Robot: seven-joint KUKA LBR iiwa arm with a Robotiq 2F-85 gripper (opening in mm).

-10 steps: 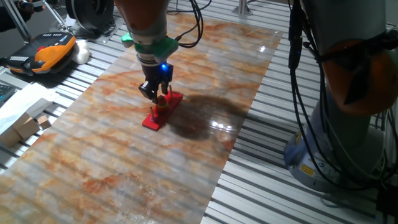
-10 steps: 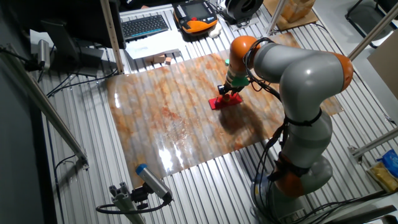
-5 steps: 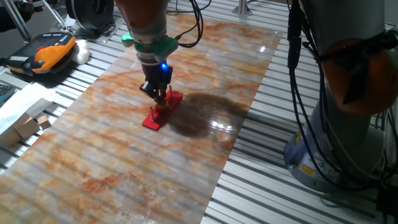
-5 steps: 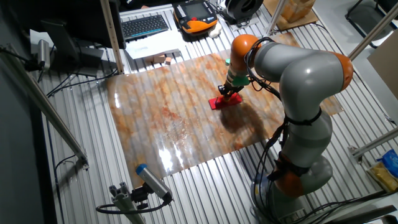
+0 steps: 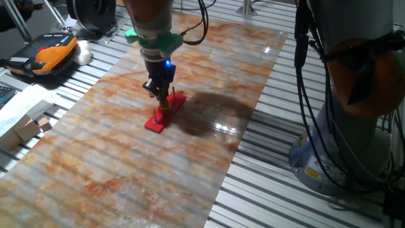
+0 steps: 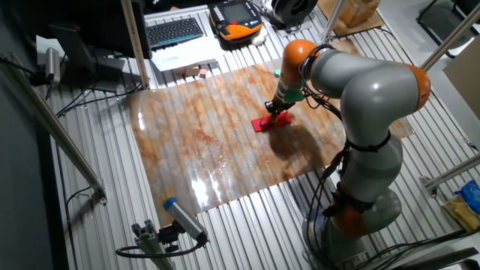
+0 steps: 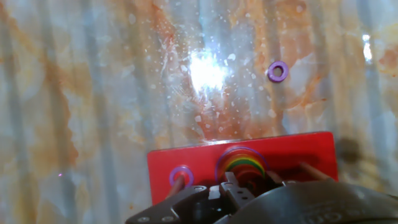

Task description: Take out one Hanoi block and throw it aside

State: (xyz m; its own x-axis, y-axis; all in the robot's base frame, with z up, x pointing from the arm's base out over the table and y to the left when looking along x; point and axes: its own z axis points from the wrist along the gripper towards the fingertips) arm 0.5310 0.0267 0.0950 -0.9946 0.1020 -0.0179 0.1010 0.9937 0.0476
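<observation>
The long red base (image 7: 292, 152) lies on the marbled board and also shows in both fixed views (image 5: 155, 122) (image 6: 262, 124). A rainbow stack of discs sits on its middle peg. The Hanoi block (image 7: 239, 156) shows as a red arc in that stack. My gripper (image 7: 225, 184) hangs straight over the stack (image 5: 164, 101) (image 6: 279, 112). Its jaws are drawn together on the stack's top, and the fingers hide the grip point. A purple ring (image 7: 181, 176) sits at the base's left peg. A tiny purple disc (image 7: 278, 71) lies loose on the board beyond the base.
An orange pendant (image 5: 54, 47) and wooden blocks (image 5: 28, 126) lie left of the board on the slatted table. A keyboard (image 6: 174, 31) lies at the back. The arm's own base (image 6: 360, 210) stands beside the board's edge.
The jaws have closed from spread around the stack to drawn together. The hand has risen slightly above the base.
</observation>
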